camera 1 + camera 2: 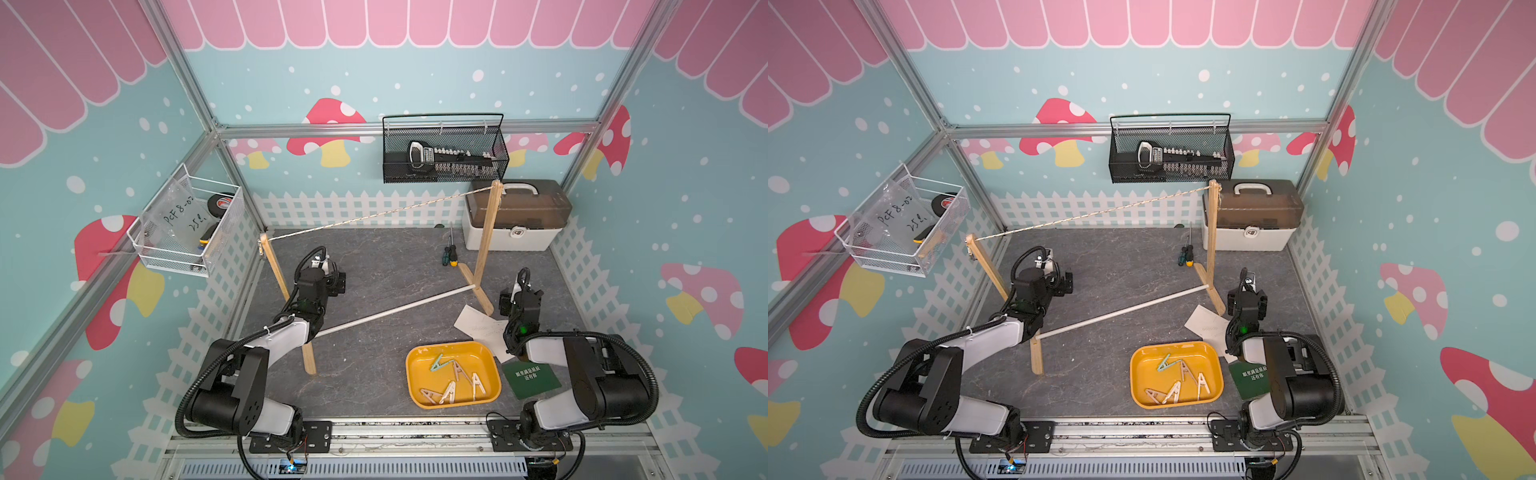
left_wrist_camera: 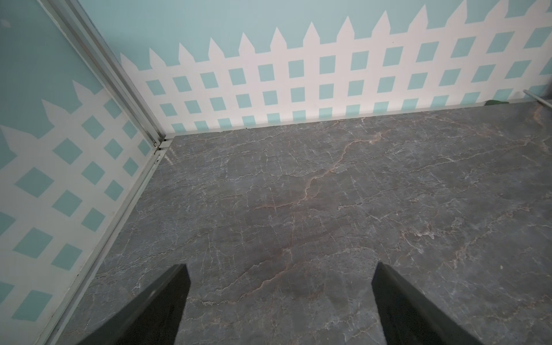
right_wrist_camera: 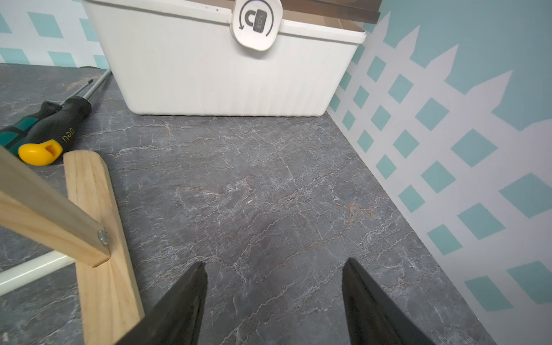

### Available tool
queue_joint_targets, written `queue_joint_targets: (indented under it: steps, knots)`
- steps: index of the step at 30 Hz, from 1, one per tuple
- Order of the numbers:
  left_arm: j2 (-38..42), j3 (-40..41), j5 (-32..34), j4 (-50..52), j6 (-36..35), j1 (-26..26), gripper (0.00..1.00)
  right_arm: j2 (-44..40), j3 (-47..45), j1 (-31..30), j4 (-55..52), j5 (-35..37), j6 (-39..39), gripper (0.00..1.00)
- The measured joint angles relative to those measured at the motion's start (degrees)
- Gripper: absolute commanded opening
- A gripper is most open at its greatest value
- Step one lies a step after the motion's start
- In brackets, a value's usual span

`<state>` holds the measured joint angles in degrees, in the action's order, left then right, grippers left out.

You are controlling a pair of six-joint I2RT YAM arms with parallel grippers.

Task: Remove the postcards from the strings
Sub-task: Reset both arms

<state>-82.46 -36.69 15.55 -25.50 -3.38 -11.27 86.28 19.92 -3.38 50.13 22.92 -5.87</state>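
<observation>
The string [image 1: 374, 212] runs bare between the tops of two wooden posts in both top views; no card hangs on it. White postcards [image 1: 478, 326] lie on the table by the right post's foot, partly under my right arm. A dark green one with white text [image 1: 530, 380] lies beside the yellow tray [image 1: 478, 357]. My left gripper [image 2: 280, 268] is open over bare table behind the left post [image 1: 282, 286]. My right gripper [image 3: 274, 263] is also open over bare table, next to the right post's foot [image 3: 98, 239], with nothing between its fingers.
The yellow tray holds several clothespins [image 1: 451, 388]. A white box with a brown lid [image 1: 515, 216] stands at the back right, two screwdrivers [image 1: 449, 255] beside it. A white rod [image 1: 395, 311] joins the posts' feet. Baskets hang on the back wall [image 1: 444, 153] and left wall [image 1: 187, 228].
</observation>
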Motion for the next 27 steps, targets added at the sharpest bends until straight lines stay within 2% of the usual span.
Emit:
queue_joint_targets:
  steps: [6,10,15,16,27]
  knots:
    - [0.5,6.4,0.0,-5.4,0.1,2.4,1.0,1.0,-1.4,0.0,2.9,-0.1,0.9,0.74]
    - [-2.1,9.1,-0.4,-8.3,0.5,3.2,1.0,1.0,-1.4,0.0,3.3,-0.1,1.2,0.81]
    - [-4.1,11.5,-3.7,-16.7,3.0,7.6,1.0,1.0,-1.4,0.0,3.5,-0.1,1.2,0.84]
    - [-4.7,12.1,-4.0,-17.6,3.3,8.2,1.0,1.0,-1.4,0.0,3.5,-0.1,1.2,0.98]
    - [-5.6,13.2,-6.7,-21.2,4.7,8.7,1.0,1.0,-1.4,0.0,3.5,-0.1,1.3,0.99]
